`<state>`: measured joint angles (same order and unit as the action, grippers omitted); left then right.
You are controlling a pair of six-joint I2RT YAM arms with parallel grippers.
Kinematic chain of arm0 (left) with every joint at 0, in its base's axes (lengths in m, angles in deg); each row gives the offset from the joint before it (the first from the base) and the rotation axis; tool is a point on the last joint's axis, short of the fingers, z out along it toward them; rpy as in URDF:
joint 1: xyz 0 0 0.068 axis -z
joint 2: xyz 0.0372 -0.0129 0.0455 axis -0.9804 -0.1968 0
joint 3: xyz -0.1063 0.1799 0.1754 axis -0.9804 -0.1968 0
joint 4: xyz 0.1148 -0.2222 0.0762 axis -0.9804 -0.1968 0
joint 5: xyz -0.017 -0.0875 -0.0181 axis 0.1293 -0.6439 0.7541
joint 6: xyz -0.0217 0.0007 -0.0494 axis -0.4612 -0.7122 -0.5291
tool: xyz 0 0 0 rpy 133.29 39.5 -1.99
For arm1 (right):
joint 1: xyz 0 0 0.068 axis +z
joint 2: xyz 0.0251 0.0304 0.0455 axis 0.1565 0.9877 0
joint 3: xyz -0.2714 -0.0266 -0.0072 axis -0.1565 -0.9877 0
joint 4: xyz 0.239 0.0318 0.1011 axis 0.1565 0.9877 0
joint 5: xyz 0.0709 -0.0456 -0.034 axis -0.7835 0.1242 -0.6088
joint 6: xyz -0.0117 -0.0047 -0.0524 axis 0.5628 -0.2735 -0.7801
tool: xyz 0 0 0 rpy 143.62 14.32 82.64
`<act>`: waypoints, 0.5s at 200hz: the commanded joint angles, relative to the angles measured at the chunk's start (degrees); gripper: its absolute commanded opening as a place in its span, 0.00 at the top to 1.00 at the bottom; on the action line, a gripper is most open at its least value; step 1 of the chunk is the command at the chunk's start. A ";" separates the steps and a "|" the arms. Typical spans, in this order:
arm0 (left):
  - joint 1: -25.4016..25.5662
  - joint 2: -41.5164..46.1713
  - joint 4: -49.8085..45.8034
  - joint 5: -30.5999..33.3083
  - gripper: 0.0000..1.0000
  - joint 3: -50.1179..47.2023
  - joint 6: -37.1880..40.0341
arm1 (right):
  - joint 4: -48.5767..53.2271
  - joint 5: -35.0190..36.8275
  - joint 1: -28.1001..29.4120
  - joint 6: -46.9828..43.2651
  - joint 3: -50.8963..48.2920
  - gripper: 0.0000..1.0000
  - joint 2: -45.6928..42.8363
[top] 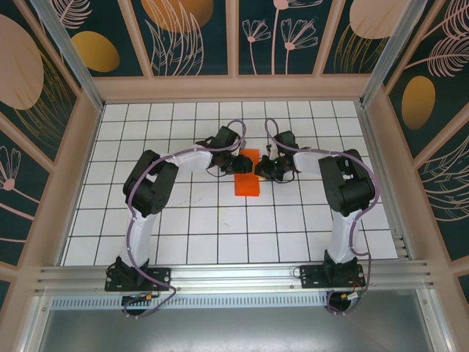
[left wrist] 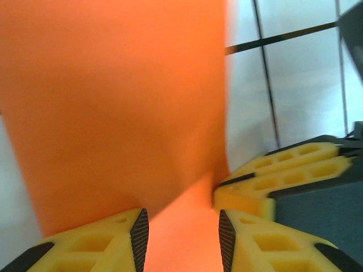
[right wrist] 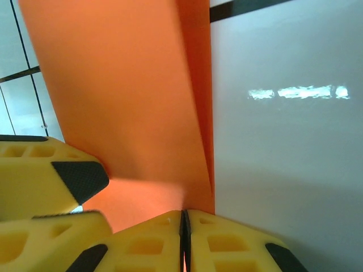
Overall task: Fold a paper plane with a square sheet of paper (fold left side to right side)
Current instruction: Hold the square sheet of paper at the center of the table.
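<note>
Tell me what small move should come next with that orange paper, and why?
Probably close the left fingers on the paper. They stand apart with an orange flap between them, while the right fingers are shut on its edge. A grip would let the folded-over left side be lined up.

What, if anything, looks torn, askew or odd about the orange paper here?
Nothing stands out. The square sheet of paper looks partly folded, with no tear visible. The right gripper is shut on one edge, and the left gripper has its open jaws straddling another part.
</note>
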<state>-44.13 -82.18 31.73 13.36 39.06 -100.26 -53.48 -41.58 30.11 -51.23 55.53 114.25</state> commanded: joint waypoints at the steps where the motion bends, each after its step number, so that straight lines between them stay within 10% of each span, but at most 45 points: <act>1: -0.92 -1.93 -1.53 2.39 0.60 -1.36 1.47 | 4.56 4.39 0.61 -1.00 -0.21 0.87 2.83; 100: -0.92 -2.49 0.66 0.38 0.61 -5.19 1.59 | 2.45 -0.83 -2.07 -1.67 1.44 0.86 -6.18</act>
<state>-44.80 -82.29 34.50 12.14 36.83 -99.83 -52.87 -41.97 29.93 -51.50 55.64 113.11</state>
